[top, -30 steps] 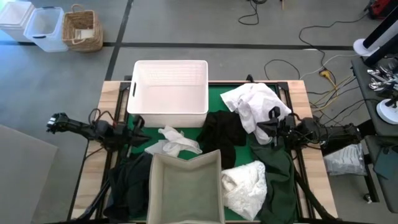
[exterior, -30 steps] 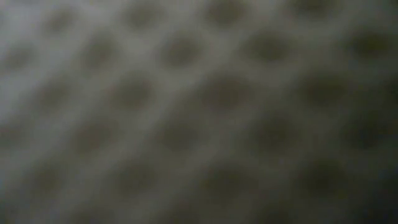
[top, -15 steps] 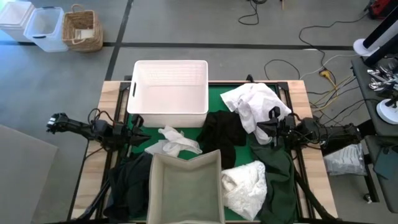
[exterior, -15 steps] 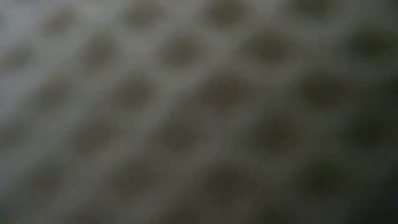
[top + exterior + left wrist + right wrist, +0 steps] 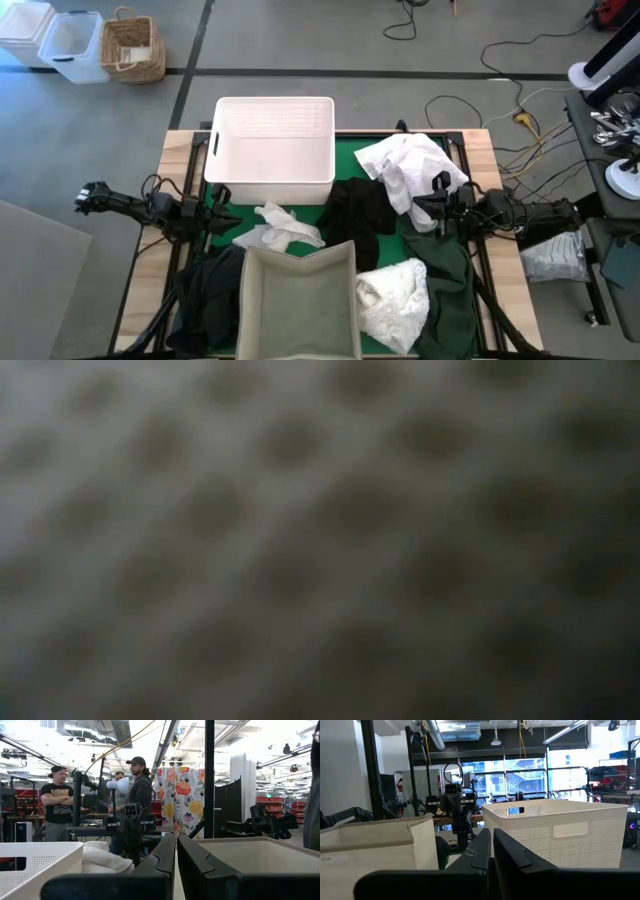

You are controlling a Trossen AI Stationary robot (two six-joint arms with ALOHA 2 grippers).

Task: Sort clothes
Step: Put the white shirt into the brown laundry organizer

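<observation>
Dark fingers of the left gripper pressed together, clenched on nothing, low over the green mat at the counter's left edge. Just beyond its tip, a small crumpled white garment lying on the mat. Beside the gripper toward the counter's back, the white plastic basket, nothing seen in it. To the gripper's other side, toward the front edge, a dark green garment spilling against a grey fabric bin. Seen past the left fingers in the left wrist view: basket wall, white cloth, bin rim.

Farther across, the right gripper likewise clenched, empty, pointing inward from the right edge. Touching or just under its tip, a large white garment heaped toward the back of the mat. Just beyond the tip, a black garment between the two grippers. Toward the front from this gripper, another dark green garment and a bunched white garment beside the bin. Right fingers closed in the right wrist view, basket and bin ahead of them.

Low view filled by a blurred mesh pattern, nothing legible.

Well beyond the counter, people standing in the room behind.
</observation>
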